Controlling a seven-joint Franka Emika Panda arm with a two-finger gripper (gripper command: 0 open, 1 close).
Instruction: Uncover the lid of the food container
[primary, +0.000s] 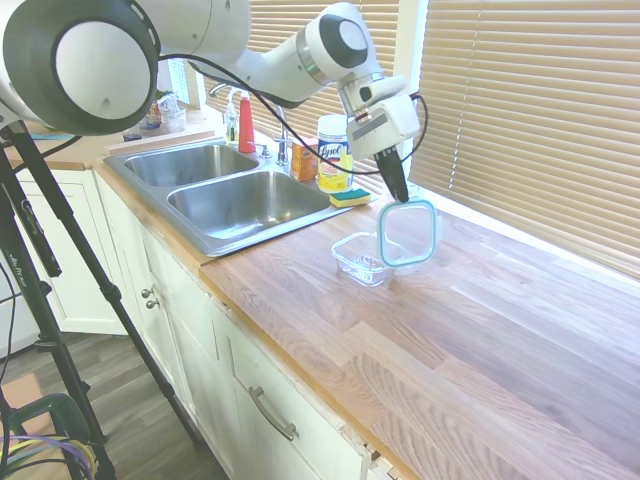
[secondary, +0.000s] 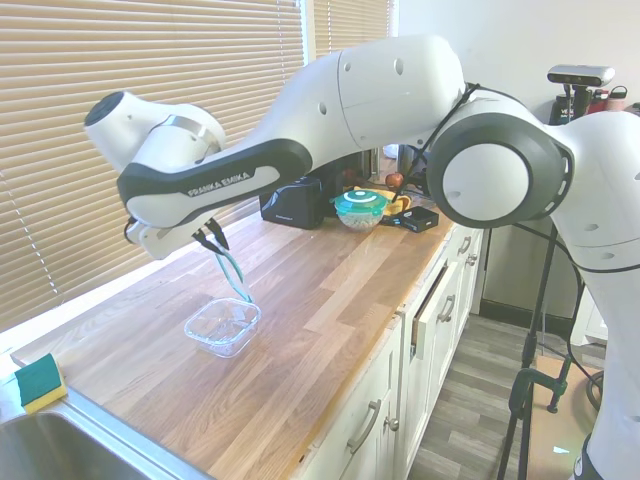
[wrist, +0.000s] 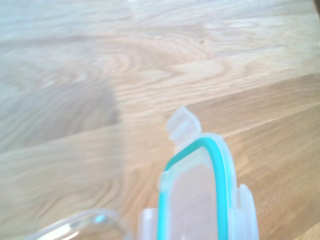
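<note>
The lid (primary: 408, 233) is held by the gripper (primary: 398, 195) at its upper edge and is hanging almost upright above the wooden counter (primary: 480, 330). The two dark fingers (secondary: 213, 238) are closed together on the teal-rimmed edge, as is seen from both exterior views. The lid is lifted off the food container (primary: 363, 258) – its lower corner is just beside the rim of the bowl, on the side away from the sink, and whether the two are touching cannot be told.

The food container is standing open on the counter, near the right basin of the steel sink (primary: 225, 185). In the second exterior view the same clear bowl (secondary: 222, 326) is seen below the gripper (secondary: 216, 244), with the lid (secondary: 233, 274) hanging over its far edge.

In the wrist view the lid (wrist: 200, 195) is shown from close by – the teal seal and clear snap tabs are sharp enough, and a curved piece of the container rim (wrist: 82, 226) is seen beside it.

Behind the container a yellow Lysol canister (primary: 334, 152) and a yellow-green sponge (primary: 351, 197) are placed at the sink's edge.
</note>
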